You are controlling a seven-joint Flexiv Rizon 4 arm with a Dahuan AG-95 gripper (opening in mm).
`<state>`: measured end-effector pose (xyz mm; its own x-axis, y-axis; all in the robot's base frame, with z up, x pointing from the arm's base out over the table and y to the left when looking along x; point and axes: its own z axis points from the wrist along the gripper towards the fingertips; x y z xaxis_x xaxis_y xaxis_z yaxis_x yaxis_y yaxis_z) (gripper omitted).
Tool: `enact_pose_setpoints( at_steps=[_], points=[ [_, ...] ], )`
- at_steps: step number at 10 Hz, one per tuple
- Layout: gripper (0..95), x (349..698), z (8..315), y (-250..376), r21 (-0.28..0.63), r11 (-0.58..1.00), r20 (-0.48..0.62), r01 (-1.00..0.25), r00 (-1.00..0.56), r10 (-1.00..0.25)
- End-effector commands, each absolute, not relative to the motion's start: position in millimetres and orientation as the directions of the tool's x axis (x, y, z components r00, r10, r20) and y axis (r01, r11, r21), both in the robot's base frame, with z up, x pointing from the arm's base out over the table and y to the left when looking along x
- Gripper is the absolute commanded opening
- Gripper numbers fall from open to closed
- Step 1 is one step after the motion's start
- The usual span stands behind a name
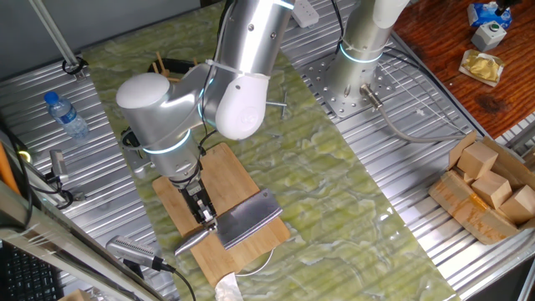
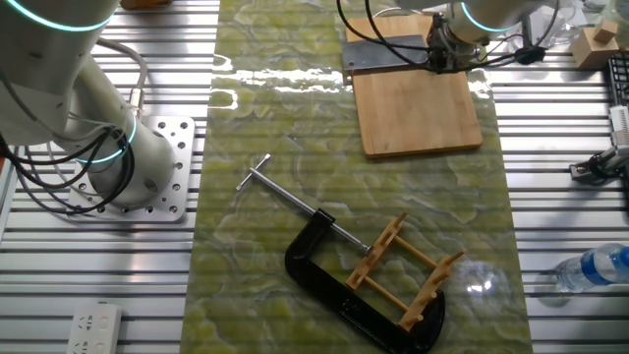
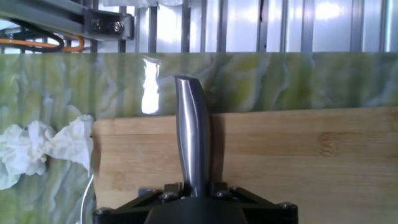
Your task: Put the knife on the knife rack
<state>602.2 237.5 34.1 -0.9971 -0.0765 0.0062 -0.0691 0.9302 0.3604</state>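
Your gripper (image 1: pixel 203 216) is clenched on the knife (image 1: pixel 242 221), its 2 fingers pinching the slim silver handle close to where it meets the blade. In the hand view you see that handle (image 3: pixel 193 134) running straight up from between the finger mounts, its rounded end reaching past the board's edge and over the green mat. The broad grey blade (image 2: pixel 385 54) lies roughly flat over the bamboo cutting board (image 1: pixel 219 176), at the board's end nearest the table edge; you cannot tell from these views whether the blade touches the wood or sits just above it.

The knife rack (image 2: pixel 405 272) is well apart from the knife, at the other end of the green marbled mat (image 2: pixel 295 147). You see it best in the other fixed view: a small light-brown frame of dowel pegs, lying inside the throat of the black C-clamp (image 2: pixel 334 280), whose steel screw bar points away towards the middle of the mat. In one fixed view only a few peg tips (image 1: pixel 159 63) show behind the arm.

A crumpled white tissue (image 3: pixel 37 149) lies on the mat just beside the board's corner. A plastic water bottle (image 1: pixel 65 114) rests on the grooved metal table, off the mat.
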Motion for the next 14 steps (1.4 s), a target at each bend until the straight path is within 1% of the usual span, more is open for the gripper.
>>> enact_pose_setpoints(
  at_steps=[1,3,6,8,14],
  points=[
    [0.0,601,39,236,0.359,0.931,0.012,-0.072,-0.997,-0.082],
    [0.0,601,41,235,0.333,0.938,0.007,-0.092,-0.995,-0.100],
    [0.0,604,50,233,0.331,0.938,0.019,-0.105,-0.993,-0.118],
    [0.0,605,52,231,0.303,0.944,0.019,-0.129,-0.990,-0.141],
    [0.0,606,57,228,0.300,0.944,0.025,-0.136,-0.988,-0.150]
  ],
)
